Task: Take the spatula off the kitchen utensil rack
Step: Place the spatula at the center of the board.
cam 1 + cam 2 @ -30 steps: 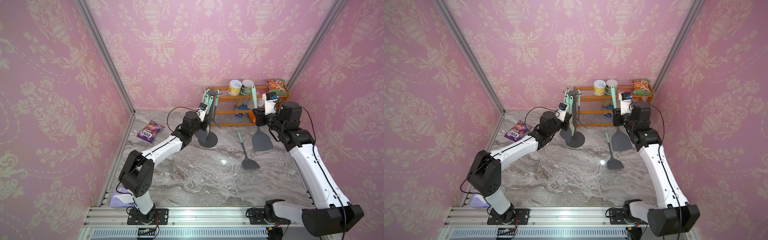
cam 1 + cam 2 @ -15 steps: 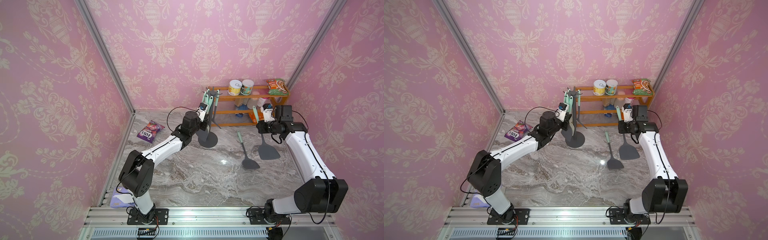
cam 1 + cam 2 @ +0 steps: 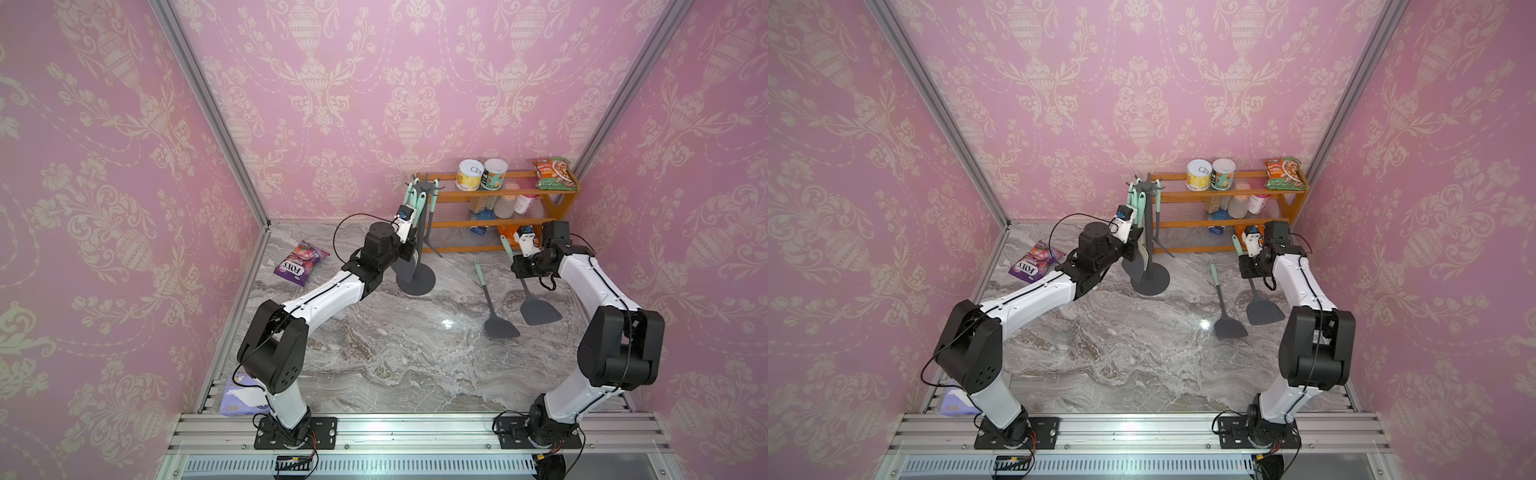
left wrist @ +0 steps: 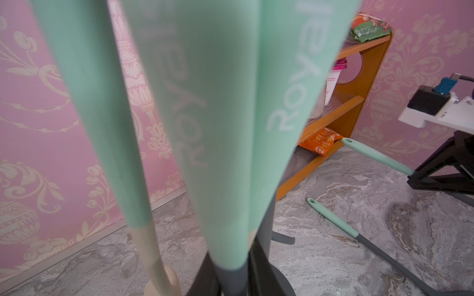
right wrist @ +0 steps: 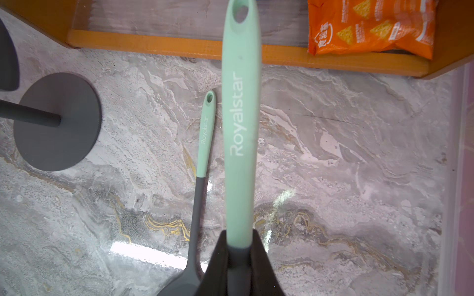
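Spatula with a mint-green handle and dark grey flat blade (image 3: 540, 313) is off the dark grey pole-and-disc utensil rack (image 3: 415, 279) in both top views. Its blade is held above the marble table (image 3: 374, 357) near the right edge, and the right gripper (image 3: 518, 271) clamps its handle. The left gripper (image 3: 409, 249) sits at the rack's pole. The left wrist view shows its fingers around a hanging mint-handled utensil (image 4: 218, 153). In the right wrist view, dark fingers (image 5: 264, 264) pinch the handle's base, with a second matching spatula (image 5: 202, 143) lying just beside.

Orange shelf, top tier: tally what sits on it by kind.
Cans: 2 (yellow can, orange-and-teal can)
Green snack bag: 1
Total: 3
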You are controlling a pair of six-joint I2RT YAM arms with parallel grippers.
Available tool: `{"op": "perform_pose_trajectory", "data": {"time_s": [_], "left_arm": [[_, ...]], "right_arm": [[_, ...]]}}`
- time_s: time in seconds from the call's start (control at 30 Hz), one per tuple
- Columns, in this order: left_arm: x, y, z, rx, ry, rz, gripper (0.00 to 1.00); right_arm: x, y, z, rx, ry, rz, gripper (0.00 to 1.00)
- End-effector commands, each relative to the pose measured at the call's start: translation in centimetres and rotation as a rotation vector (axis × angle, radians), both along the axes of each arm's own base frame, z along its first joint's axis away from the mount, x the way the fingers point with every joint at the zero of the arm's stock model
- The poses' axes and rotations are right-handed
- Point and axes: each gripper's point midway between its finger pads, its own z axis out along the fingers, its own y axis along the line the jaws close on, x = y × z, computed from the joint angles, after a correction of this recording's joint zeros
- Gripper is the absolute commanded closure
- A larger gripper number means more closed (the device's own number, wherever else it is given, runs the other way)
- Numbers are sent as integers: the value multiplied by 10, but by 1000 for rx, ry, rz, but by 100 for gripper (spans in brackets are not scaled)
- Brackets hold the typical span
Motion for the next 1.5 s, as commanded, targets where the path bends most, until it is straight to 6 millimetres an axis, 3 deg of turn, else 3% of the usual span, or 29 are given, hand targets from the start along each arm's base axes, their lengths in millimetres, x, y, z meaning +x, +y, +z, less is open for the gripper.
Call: {"op": "perform_pose_trajectory", "data": {"time_s": [0.0,0.5,0.7,1.03,1.23,1.47], "left_arm": [[-2,6,9,-17,-15,2,80],[-3,7,10,-16,-14,1,80],[-3,7,10,-15,-8,-2,80],[-5,8,10,-18,-1,-1,81],[-4,8,9,-16,2,0,81],[-4,7,8,-17,8,-3,81]], "right_arm": [[12,-7,-4,-38,-59,15,100],[21,-25,-50,8,-21,-50,100],[25,-31,-57,33,-32,-54,100],[25,-42,-86,32,118,-76,100],[26,-44,-84,47,117,-93,100],[23,-46,-95,46,182,-99,100]]}}
